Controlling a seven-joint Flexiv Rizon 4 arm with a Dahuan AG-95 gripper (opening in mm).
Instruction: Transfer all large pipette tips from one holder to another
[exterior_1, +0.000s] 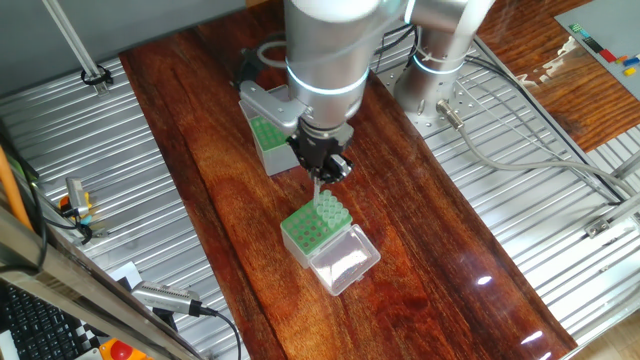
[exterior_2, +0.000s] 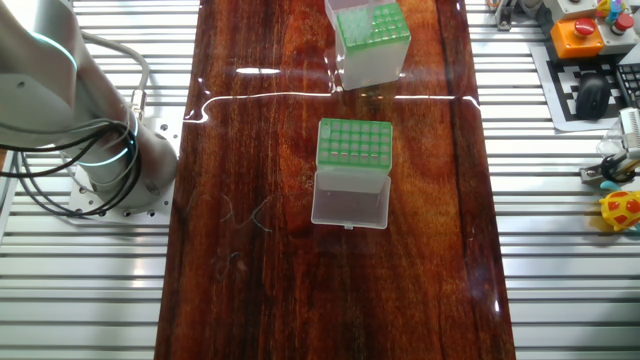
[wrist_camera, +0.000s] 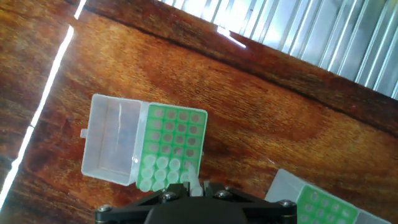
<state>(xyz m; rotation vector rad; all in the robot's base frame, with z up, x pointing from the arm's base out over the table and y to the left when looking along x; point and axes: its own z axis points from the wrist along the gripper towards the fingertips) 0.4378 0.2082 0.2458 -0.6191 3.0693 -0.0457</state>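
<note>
The shorter green-topped box (exterior_1: 308, 230) (exterior_2: 354, 143) (wrist_camera: 176, 134) lies mid-table with its clear lid (exterior_1: 345, 258) (wrist_camera: 111, 139) swung open. Several large pipette tips (exterior_1: 328, 208) (wrist_camera: 155, 170) stand in the rows at one end of its plate. My gripper (exterior_1: 322, 168) (wrist_camera: 194, 188) hangs just above that end, shut on one pale tip (exterior_1: 318, 189) (wrist_camera: 196, 185) that points down. The taller grey-sided holder (exterior_1: 268, 140) (exterior_2: 372, 38) (wrist_camera: 323, 205) stands behind the gripper. The other fixed view does not show the gripper.
The robot's base (exterior_1: 435, 70) (exterior_2: 110, 160) is bolted beside the wooden table (exterior_1: 440, 250). Ribbed metal surfaces flank the wood on both sides. Cables (exterior_1: 520, 150) trail from the base. A keyboard and small tools (exterior_2: 600, 90) lie off the table.
</note>
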